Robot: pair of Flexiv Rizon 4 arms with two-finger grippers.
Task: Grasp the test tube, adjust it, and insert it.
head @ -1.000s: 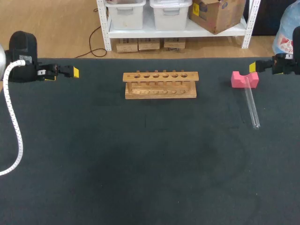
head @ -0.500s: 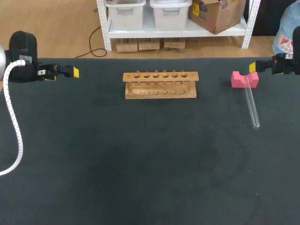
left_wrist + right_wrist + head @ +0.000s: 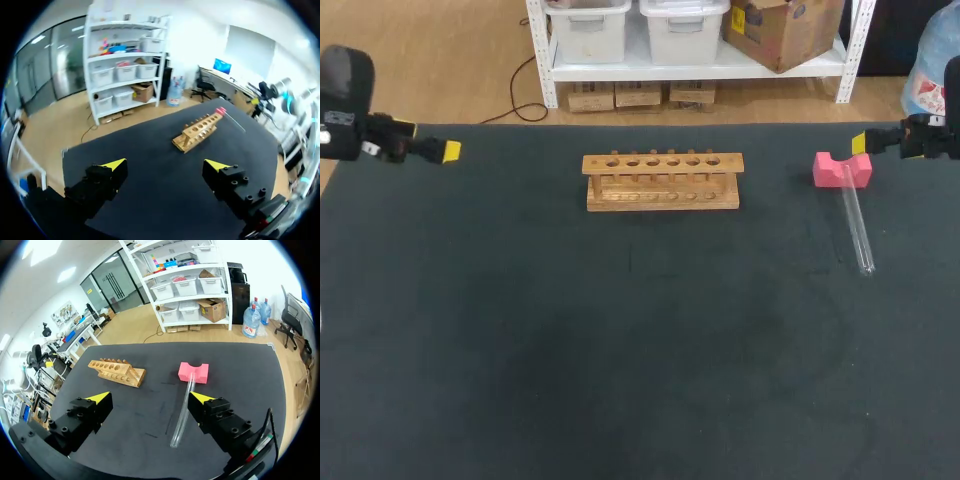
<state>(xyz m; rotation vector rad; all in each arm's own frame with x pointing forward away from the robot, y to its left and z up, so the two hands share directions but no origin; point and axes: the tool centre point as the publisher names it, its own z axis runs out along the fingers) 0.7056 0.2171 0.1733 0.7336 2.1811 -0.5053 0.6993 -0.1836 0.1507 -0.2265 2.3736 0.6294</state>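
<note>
On the right side of the dark table mat [image 3: 620, 350] lies the long, clear glass test tube [image 3: 856, 228], tilted with one end propped up and well apart from the rack. It is a slim, see-through cylinder, and the dark mat shows through its wall, with pale highlights along its length. One end touches the pink foam block with a notch in its top [image 3: 842, 170]. The other end points toward the near edge of the table (whether the far end actually sits in the notch I cannot tell). The right wrist view shows the same tube [image 3: 181, 417] running from the pink block [image 3: 193, 372] back toward the gripper, slightly slanted.

Near the middle of the far side stands the light wooden test-tube rack with a row of six round holes [image 3: 662, 181]. It also shows in the right wrist view [image 3: 116, 372] and in the left wrist view [image 3: 200, 131].

The right gripper [image 3: 860, 143] hangs at the table's far right edge, near the pink block. Its yellow-tipped fingers are spread wide [image 3: 150, 399], with the tube ahead of them. The left gripper [image 3: 448, 152] is at the far left corner, well apart from the rack, and its fingers are likewise spread wide [image 3: 167, 167] above the mat.
</note>
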